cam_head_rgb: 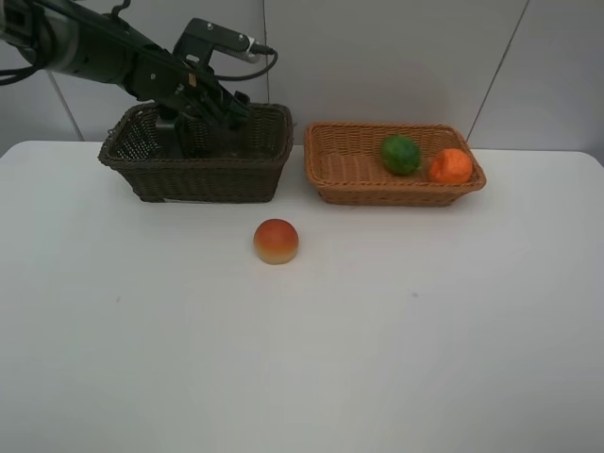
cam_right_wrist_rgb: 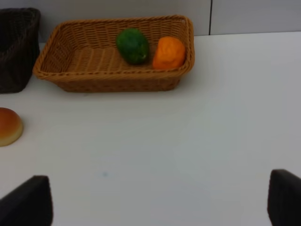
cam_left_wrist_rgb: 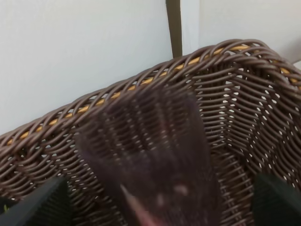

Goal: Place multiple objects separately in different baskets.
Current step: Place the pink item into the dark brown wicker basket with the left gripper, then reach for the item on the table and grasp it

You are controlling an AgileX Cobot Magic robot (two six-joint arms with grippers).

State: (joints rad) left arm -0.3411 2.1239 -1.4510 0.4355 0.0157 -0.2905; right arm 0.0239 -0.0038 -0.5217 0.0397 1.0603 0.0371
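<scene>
Peach left on desk, left tool over dark basket

Peach (cam_head_rgb: 276,241) sits on desk (cam_head_rgb: 302,359) at 5 o'clock of dark basket (cam_head_rgb: 198,156). Likely light, smooth, rigid; grip across its widest middle. Round, no clear long axis. Left tool (cam_head_rgb: 203,109) spread, translucent cup (cam_left_wrist_rgb: 150,160) between tips, blurred. Right tool (cam_right_wrist_rgb: 160,200) spread, empty. Green fruit (cam_head_rgb: 401,154), orange (cam_head_rgb: 451,166) in light basket (cam_head_rgb: 349,165).

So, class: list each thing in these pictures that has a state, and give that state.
Left end effector: open, inside the dark basket.
Pink cup: in the dark basket, blurred.
Right end effector: open, empty.
Peach: on the table.
Green fruit, orange: in the light basket.
</scene>
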